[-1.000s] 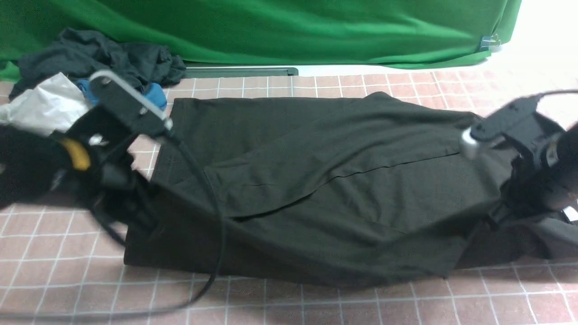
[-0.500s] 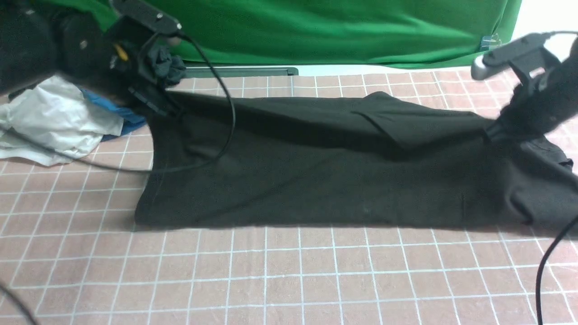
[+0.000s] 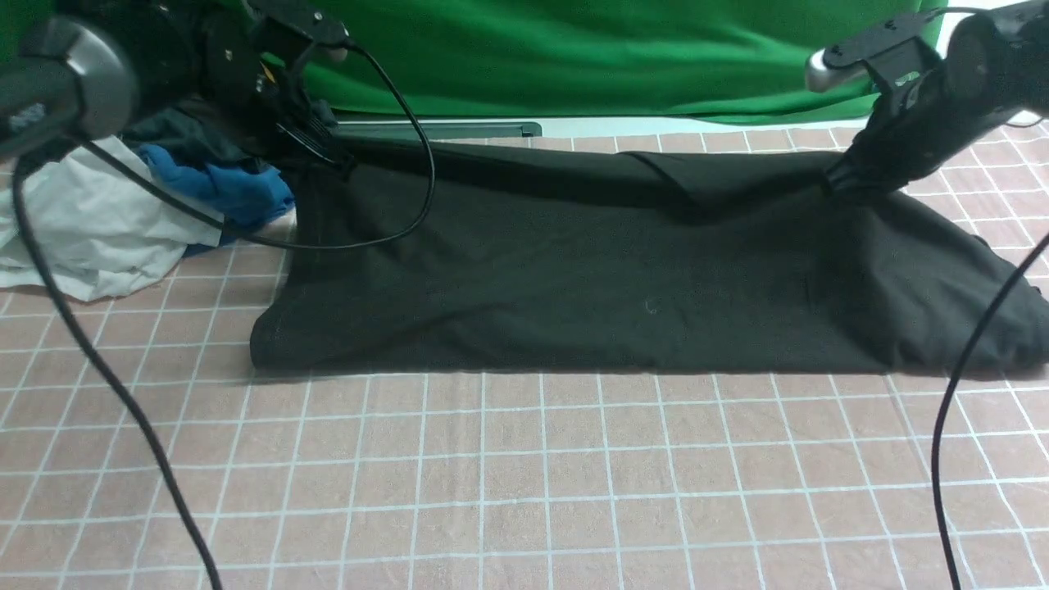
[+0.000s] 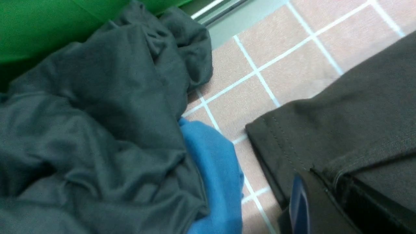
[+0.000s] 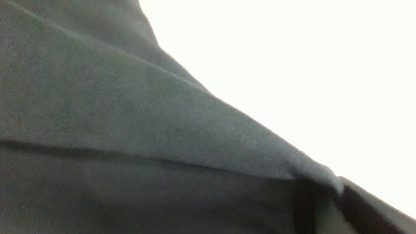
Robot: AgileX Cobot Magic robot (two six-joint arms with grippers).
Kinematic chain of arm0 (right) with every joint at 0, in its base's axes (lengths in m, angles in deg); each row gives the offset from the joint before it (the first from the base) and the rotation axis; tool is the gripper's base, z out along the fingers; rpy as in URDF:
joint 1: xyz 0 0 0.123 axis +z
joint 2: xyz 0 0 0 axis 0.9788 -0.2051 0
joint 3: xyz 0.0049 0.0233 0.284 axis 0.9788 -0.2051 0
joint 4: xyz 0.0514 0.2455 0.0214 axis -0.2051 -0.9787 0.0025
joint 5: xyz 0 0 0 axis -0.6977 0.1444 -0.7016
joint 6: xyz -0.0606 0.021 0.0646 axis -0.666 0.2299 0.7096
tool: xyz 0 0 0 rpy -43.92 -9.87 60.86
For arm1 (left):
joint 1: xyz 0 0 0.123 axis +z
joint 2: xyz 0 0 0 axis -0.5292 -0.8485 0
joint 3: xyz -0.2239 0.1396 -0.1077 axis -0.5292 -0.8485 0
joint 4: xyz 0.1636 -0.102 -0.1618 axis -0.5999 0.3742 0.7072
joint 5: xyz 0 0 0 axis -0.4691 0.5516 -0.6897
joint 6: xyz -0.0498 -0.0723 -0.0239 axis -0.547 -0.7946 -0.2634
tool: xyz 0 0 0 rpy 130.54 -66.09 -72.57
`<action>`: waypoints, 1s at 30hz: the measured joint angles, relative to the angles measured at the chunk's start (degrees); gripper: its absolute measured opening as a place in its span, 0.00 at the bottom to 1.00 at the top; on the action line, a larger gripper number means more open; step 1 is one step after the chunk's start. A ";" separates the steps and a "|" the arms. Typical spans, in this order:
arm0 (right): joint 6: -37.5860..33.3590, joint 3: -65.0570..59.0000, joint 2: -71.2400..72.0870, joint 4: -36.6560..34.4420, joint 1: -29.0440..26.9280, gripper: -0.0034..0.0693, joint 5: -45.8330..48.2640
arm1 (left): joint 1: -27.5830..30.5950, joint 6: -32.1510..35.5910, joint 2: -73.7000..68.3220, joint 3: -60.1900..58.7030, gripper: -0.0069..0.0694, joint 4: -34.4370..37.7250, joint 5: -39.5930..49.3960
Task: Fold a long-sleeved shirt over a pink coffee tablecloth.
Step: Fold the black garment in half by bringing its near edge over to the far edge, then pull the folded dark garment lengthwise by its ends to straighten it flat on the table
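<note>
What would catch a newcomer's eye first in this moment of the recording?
The black long-sleeved shirt, stretched wide across the pink checked tablecloth, dominates the middle. The left gripper and the right gripper each pinch an end of its far edge. Behind hangs a green backdrop, with a heap of black, blue and white garments at far left.

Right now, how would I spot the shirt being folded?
Find the pink checked tablecloth in front of the green backdrop. The long-sleeved shirt is the wide black cloth across its middle, its far edge pinched by the left gripper and right gripper. Unlike the crumpled heap at the left, it lies spread smooth.
</note>
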 joint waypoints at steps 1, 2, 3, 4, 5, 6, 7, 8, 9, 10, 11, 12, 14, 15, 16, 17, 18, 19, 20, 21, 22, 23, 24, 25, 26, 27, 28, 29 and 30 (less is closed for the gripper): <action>0.00 0.67 -0.93 0.00 -0.05 0.09 -0.65 | 0.00 0.00 -1.27 0.87 0.13 -0.22 0.00; -0.04 0.94 -1.69 0.00 -0.11 0.09 -1.69 | 0.00 0.00 -2.02 1.29 0.13 -0.34 -0.06; -0.04 0.93 -2.12 0.00 -0.11 0.09 -2.49 | 0.00 -0.07 -2.59 1.52 0.13 -0.50 -0.27; -0.04 0.93 -2.52 0.00 -0.11 0.09 -3.36 | 0.00 -0.07 -2.90 1.57 0.13 -0.58 -0.63; -0.04 0.93 -2.92 0.00 -0.18 0.11 -5.04 | 0.00 -0.11 -3.31 1.57 0.13 -0.70 -1.14; -0.04 0.99 -3.18 0.00 -0.24 0.13 -6.12 | 0.00 -0.11 -3.52 1.57 0.13 -0.78 -1.34; -0.04 0.96 -3.23 0.00 -0.24 0.14 -6.12 | 0.00 -0.11 -3.52 1.57 0.13 -0.85 -1.42; -0.04 1.00 -3.39 0.14 -0.38 0.21 -7.78 | 0.06 -0.11 -3.82 1.57 0.14 -1.01 -1.85; -0.04 1.00 -3.44 0.27 -0.49 0.33 -8.64 | 0.18 -0.11 -4.03 1.57 0.16 -1.07 -2.05; 0.02 1.00 -3.37 0.40 -0.54 0.42 -8.94 | 0.31 -0.13 -4.16 1.57 0.18 -1.07 -2.27; 0.08 1.00 -3.15 0.46 -0.54 0.47 -8.93 | 0.39 -0.13 -4.23 1.57 0.20 -1.07 -2.43; 0.08 1.00 -3.18 0.46 -0.54 0.49 -8.93 | 0.45 -0.13 -4.23 1.57 0.20 -1.07 -2.43; 1.63 1.00 -0.60 -1.07 -0.35 0.65 -6.51 | 1.08 -0.13 -4.54 1.57 0.32 -1.27 -3.12; 1.63 1.00 0.12 -1.82 -0.12 0.65 -5.82 | 1.25 -0.18 -4.61 1.57 0.37 -1.27 -3.22; 1.57 1.00 0.86 -2.71 0.13 0.64 -4.84 | 1.47 -0.18 -4.68 1.57 0.40 -1.27 -3.27; 1.19 1.00 1.98 -4.54 0.72 0.62 -3.62 | 1.75 -0.52 -4.73 1.57 0.45 -1.32 -3.14; 0.88 1.02 2.37 -5.38 1.03 0.61 -3.36 | 1.75 -0.72 -4.73 1.57 0.47 -1.40 -3.18; -0.64 1.20 3.36 -7.93 2.32 0.52 -1.75 | 2.03 -1.45 -4.73 1.57 0.54 -1.65 -2.72; -1.68 1.42 3.50 -9.61 3.39 0.46 -0.74 | 2.07 -1.90 -4.52 1.57 0.58 -1.65 -2.21; -2.41 1.50 3.35 -11.31 4.47 0.39 0.15 | 2.19 -2.08 -4.00 1.57 0.61 -1.31 -1.32; -2.41 1.50 3.25 -11.31 4.69 0.37 0.27 | 2.18 -2.08 -3.88 1.57 0.61 -1.31 -1.18; -3.16 1.50 2.24 -13.10 6.09 0.29 0.75 | 2.18 -2.16 -2.64 1.57 0.62 0.46 -0.46; -3.84 1.50 0.60 -13.96 7.17 0.22 0.80 | 2.11 -2.09 -1.11 1.57 0.59 2.71 0.34; -4.23 1.50 -0.49 -14.38 7.60 0.19 0.53 | 1.91 -1.71 0.40 1.57 0.55 4.54 1.31; -4.50 1.60 -1.90 -14.89 7.98 0.16 0.24 | 1.54 -0.67 2.11 1.57 0.48 7.00 2.48; -4.69 1.64 -2.99 -15.29 8.13 0.15 0.11 | 1.20 0.48 3.15 1.57 0.41 8.65 3.37; -5.02 1.98 -4.05 -15.91 8.21 0.14 0.11 | 0.58 1.75 4.85 1.57 0.33 10.47 4.61; -5.79 2.63 -5.51 -17.47 8.29 0.13 0.06 | -0.31 3.75 6.84 1.45 0.21 13.65 6.34; -6.08 2.75 -5.93 -17.72 8.29 0.13 0.06 | -0.49 4.10 7.15 1.35 0.21 13.65 6.52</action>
